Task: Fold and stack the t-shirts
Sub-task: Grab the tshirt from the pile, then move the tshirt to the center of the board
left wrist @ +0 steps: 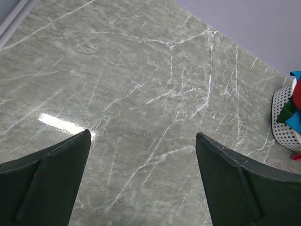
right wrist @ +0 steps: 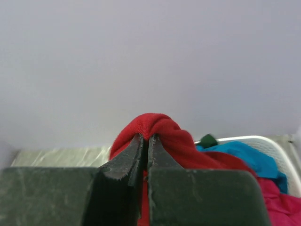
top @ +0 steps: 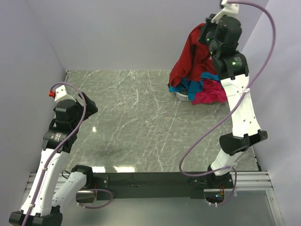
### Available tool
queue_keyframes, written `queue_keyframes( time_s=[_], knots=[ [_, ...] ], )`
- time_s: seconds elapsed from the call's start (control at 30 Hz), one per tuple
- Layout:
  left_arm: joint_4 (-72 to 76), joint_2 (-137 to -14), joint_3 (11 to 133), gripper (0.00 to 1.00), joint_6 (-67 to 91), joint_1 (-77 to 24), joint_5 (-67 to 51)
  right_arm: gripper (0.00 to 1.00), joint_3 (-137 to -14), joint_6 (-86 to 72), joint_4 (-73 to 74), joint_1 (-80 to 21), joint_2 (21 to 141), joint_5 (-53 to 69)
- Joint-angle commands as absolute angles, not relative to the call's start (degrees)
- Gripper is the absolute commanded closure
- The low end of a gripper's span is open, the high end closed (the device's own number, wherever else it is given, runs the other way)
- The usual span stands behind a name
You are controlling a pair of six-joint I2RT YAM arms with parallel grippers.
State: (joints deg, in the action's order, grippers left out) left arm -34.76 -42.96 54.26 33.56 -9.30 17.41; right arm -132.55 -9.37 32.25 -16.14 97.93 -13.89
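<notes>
t-shirts (top: 195, 80): I counted four, one of them dark green, all bunched at the far right corner of the table (top: 136, 122), in and over the white latticed basket (top: 181, 96).
dark red t-shirt (top: 188, 56): it hung in a tall drape beneath the right arm's wrist, raised above the basket. Its lower end reached down to the basket and the other cloth.
teal-blue t-shirt (top: 190, 87): crumpled in the basket, partly under the red drape, with one fold spilling over the rim.
hot pink t-shirt (top: 209, 94): heaped on the right side of the basket, hanging over its edge toward the table.
right gripper (right wrist: 146, 141): in my wrist view the jaws were pinched together on a bunched fold of the dark red t-shirt, and the cloth bulged up over the fingertips.
left gripper (left wrist: 142, 134): jaws spread wide with nothing between them. It hovered over bare marble on the left side of the table, well apart from the basket.
basket, left wrist view: only its edge showed at the right of the picture, with bits of teal and red cloth over it.
folding: none of the shirts lay flat or folded.
</notes>
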Motion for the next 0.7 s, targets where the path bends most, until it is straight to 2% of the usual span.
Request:
queue_keyframes(
  time_s=[0.0, 0.17, 0.43, 0.53, 0.67],
  knots=[
    [-33.0, -42.5, 55.1, 0.01, 32.3, -9.1, 16.8, 1.00, -131.9, -5.1, 26.7, -21.8, 94.3, -9.2],
    [-32.3, -42.6, 54.5, 0.01, 33.4, -9.1, 15.3, 1.00, -135.1, -2.1, 26.1, -28.6, 90.9, -5.4],
    [-30.8, -46.0, 55.6, 0.01, 31.9, -9.1, 14.2, 1.00, -128.0, -10.3, 22.9, -33.5, 82.5, 4.0],
    [-30.1, -47.7, 56.5, 0.01, 31.0, -9.1, 14.0, 1.00, -120.1, -11.9, 21.9, -33.6, 78.8, 1.3],
    [-29.4, -49.5, 57.7, 0.01, 30.6, -9.1, 13.3, 1.00, -105.8, -13.7, 24.0, -33.2, 74.0, -12.1]
  ],
)
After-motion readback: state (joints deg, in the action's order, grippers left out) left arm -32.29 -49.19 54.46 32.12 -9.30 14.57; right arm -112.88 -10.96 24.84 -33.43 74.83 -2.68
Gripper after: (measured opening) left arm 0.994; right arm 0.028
